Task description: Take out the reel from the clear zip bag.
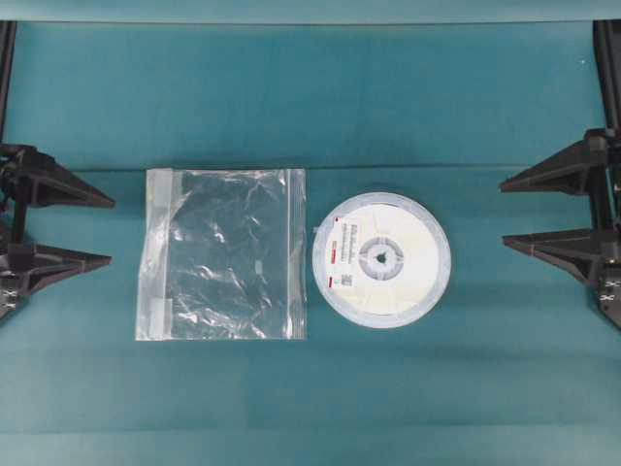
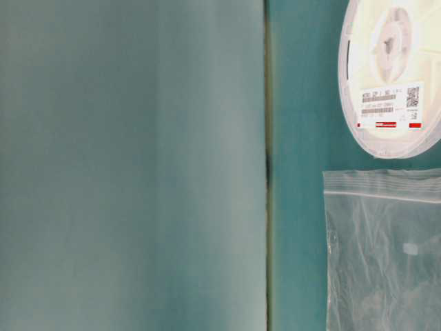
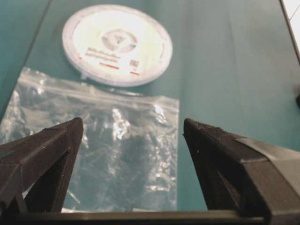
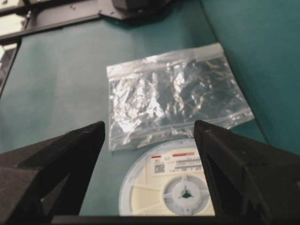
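The reel (image 1: 381,258) lies flat on the teal table, outside the clear zip bag (image 1: 223,254) and just right of it; they almost touch. Its white label with red marks faces up. The bag lies flat and crinkled with nothing in it. My left gripper (image 1: 112,231) hangs open at the left edge, apart from the bag. My right gripper (image 1: 503,214) hangs open at the right edge, apart from the reel. The left wrist view has the bag (image 3: 93,154) between the open jaws of the left gripper (image 3: 132,126), the reel (image 3: 117,44) beyond. The right wrist view shows the reel (image 4: 173,187) near the right gripper (image 4: 150,129), the bag (image 4: 173,98) behind.
A teal cloth (image 1: 310,97) covers the table, with a fold line running across behind the bag. Black frame parts (image 4: 93,14) stand at the far side in the right wrist view. A blurred teal wall (image 2: 131,165) fills the left of the table-level view.
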`<action>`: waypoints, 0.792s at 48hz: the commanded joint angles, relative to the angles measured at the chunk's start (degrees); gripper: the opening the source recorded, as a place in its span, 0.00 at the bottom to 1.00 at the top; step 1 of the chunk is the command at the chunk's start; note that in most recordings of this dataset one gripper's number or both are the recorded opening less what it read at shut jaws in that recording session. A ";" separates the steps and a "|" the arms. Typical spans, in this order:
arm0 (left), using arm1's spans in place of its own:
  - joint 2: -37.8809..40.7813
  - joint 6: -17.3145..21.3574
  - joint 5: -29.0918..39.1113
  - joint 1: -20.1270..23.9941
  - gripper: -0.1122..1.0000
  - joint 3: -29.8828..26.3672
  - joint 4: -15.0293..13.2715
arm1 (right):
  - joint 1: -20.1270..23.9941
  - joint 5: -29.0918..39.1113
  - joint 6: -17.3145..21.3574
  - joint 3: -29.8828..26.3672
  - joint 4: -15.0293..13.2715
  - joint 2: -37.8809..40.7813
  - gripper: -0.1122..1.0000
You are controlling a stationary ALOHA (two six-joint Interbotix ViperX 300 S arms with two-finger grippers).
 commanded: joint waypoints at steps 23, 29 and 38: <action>0.26 0.09 -0.26 0.00 0.94 -1.49 0.09 | 0.09 0.35 0.00 -0.53 -0.09 0.18 0.90; 0.26 0.09 -0.26 -0.09 0.94 -1.49 0.09 | 0.09 0.35 -0.09 -0.44 -0.09 0.18 0.90; 0.26 0.09 -0.26 0.00 0.94 -1.49 0.09 | 0.00 0.35 -0.09 -0.44 -0.09 0.18 0.90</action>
